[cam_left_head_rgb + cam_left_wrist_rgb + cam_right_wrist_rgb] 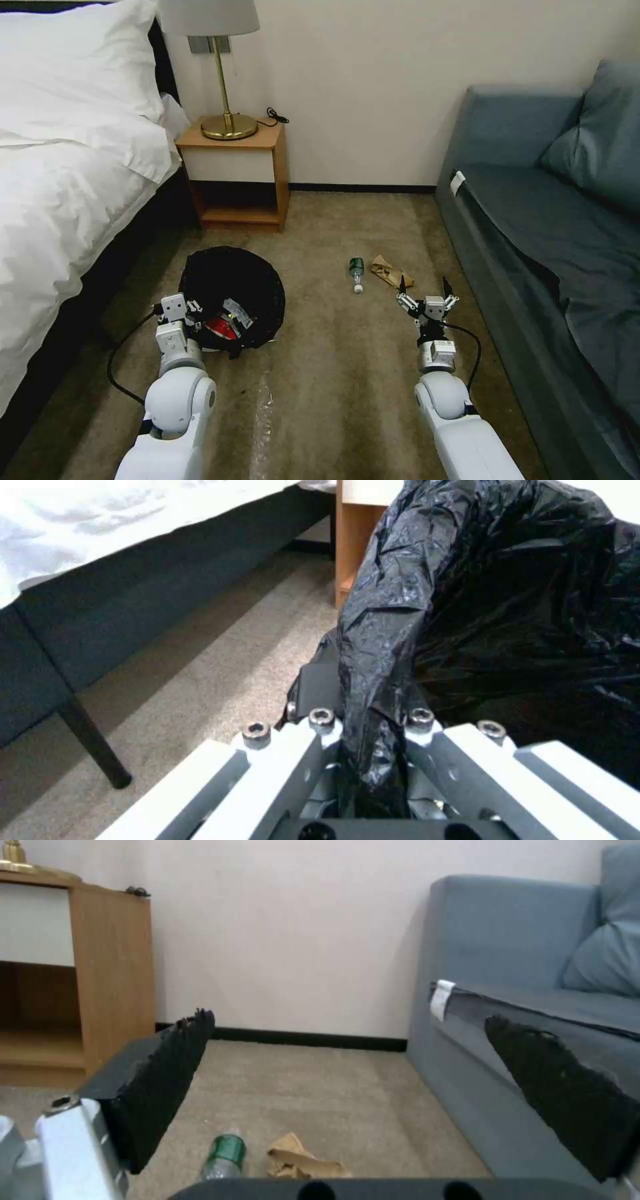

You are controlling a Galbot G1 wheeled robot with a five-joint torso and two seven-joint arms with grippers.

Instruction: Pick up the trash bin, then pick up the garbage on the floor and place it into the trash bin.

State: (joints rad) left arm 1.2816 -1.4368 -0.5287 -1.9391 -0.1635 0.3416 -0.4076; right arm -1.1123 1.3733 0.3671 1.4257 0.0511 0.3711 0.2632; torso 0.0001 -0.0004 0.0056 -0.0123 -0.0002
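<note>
The trash bin [233,293], covered by its crinkly black bag, is held off the carpet on my left, with red-and-white and yellow wrappers lying inside. My left gripper [190,313] is shut on the bag-covered rim [373,700], the black plastic pinched between its fingers. On the floor ahead lie a small green-labelled bottle [357,272] [225,1152] with a white cap and a crumpled brown paper [389,271] [297,1160]. Just short of the paper and slightly right of it, my right gripper [427,293] hangs open with nothing between its black fingers [160,1090].
A bed [60,180] with white linen runs along the left. A wooden nightstand [237,177] with a brass lamp [223,73] stands against the back wall. A blue sofa [553,233] fills the right side. Bare carpet lies between them.
</note>
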